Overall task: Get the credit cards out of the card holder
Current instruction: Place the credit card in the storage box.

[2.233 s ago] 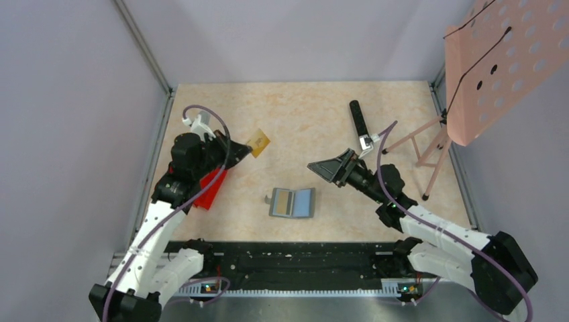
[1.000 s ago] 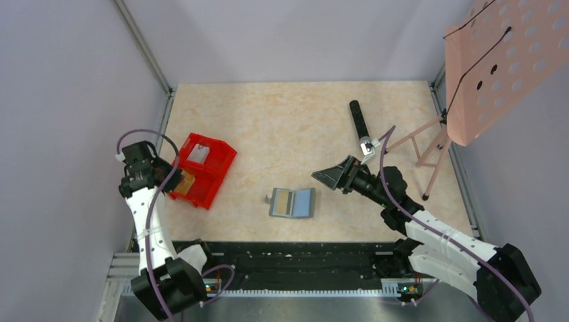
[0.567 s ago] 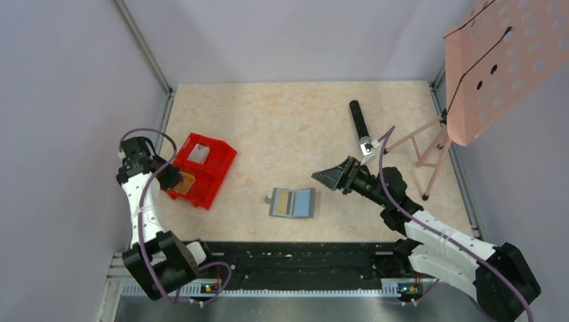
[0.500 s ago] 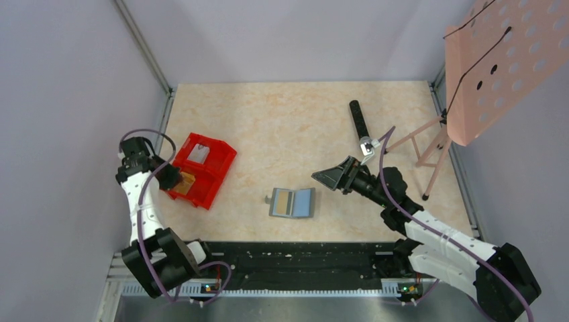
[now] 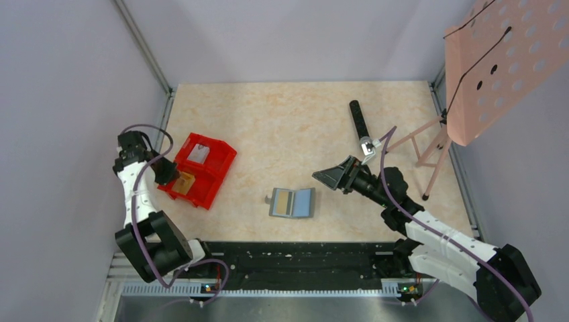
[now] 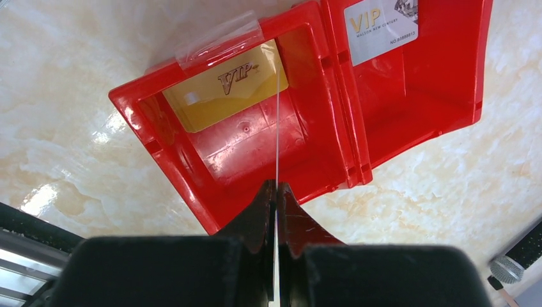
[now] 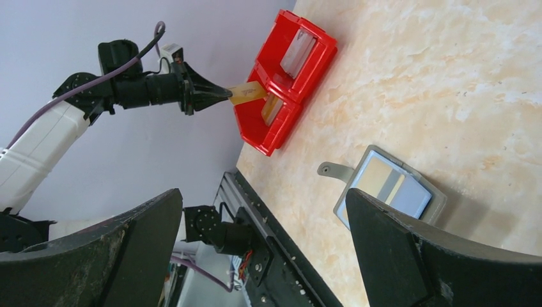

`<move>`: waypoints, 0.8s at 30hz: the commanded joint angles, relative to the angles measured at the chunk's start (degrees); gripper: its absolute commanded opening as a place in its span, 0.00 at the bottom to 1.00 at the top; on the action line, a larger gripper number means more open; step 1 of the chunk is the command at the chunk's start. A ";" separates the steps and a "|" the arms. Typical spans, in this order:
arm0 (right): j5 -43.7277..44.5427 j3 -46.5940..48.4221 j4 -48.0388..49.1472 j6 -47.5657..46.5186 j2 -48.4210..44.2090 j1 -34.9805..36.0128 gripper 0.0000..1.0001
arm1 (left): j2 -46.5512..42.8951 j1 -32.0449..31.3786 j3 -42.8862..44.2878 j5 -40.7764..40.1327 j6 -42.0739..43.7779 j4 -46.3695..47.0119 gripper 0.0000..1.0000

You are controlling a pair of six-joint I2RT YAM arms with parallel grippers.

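Note:
The card holder (image 5: 292, 202) lies open and flat on the table near the front middle, with a tan card (image 5: 284, 201) in its left panel; it also shows in the right wrist view (image 7: 409, 195). My left gripper (image 5: 168, 176) is shut on a gold card (image 5: 184, 181) and holds it over the near compartment of the red bin (image 5: 213, 176). In the left wrist view my left gripper (image 6: 277, 187) pinches the card (image 6: 277, 128) edge-on above the bin (image 6: 255, 153). My right gripper (image 5: 332, 176) is open and empty, hovering right of the card holder; its jaws (image 7: 263, 192) stand wide apart.
The bin holds a gold VIP card (image 6: 224, 86) in one compartment and a silver VIP card (image 6: 380, 25) in the other. A black microphone (image 5: 358, 117) lies at the back right. A pink music stand (image 5: 496, 60) on a tripod stands at the right edge. Walls close in on three sides.
My left arm swung from mid-table to the left edge, carrying the gold card over the red bin, which is now uncovered. The right arm and the card holder have stayed put.

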 commanded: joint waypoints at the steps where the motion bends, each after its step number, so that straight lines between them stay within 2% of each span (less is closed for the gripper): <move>1: -0.19 1.63 1.04 -0.55 -1.20 -0.66 0.99 | 1.95 0.32 2.28 0.37 1.34 1.57 0.02; 8: -0.65 1.08 1.05 -0.05 -1.38 -0.66 0.98 | 6.06 0.37 3.00 1.01 1.51 1.87 0.03; 24: 0.50 1.28 -1.03 -1.42 -2.54 -0.77 0.98 | 8.40 0.45 3.02 -0.39 2.14 4.62 0.05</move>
